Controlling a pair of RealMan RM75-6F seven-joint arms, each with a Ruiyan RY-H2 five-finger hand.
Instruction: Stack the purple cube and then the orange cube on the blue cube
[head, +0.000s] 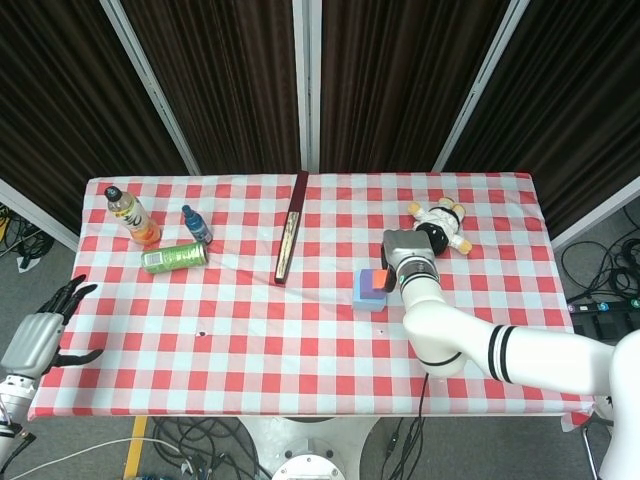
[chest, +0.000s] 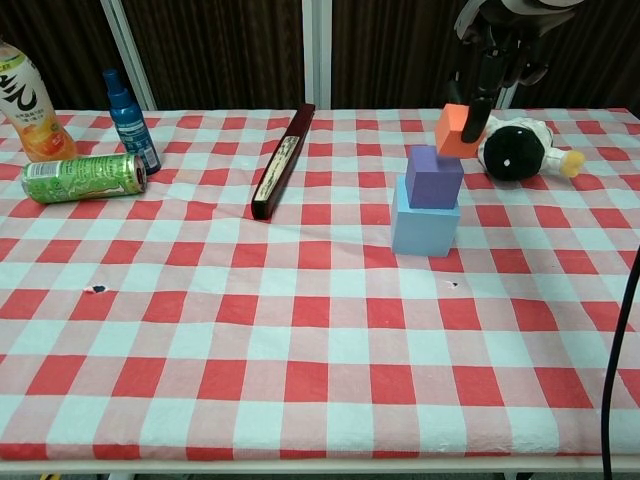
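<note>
The blue cube (chest: 426, 218) stands on the checked cloth right of the middle, and the purple cube (chest: 434, 176) sits on top of it. My right hand (chest: 497, 48) holds the orange cube (chest: 457, 130) in the air, just behind and to the right of the purple cube, at about its top edge. From the head view the orange cube (head: 381, 277) overlaps the right side of the purple cube (head: 369, 283), under the right hand (head: 400, 250). My left hand (head: 38, 332) hangs off the table's left edge, fingers spread, holding nothing.
A black and white plush toy (chest: 520, 148) lies close behind the right hand. A long dark box (chest: 282, 162) lies at mid table. At the far left are a green can (chest: 82, 178), a small blue bottle (chest: 131, 122) and an orange drink bottle (chest: 28, 100).
</note>
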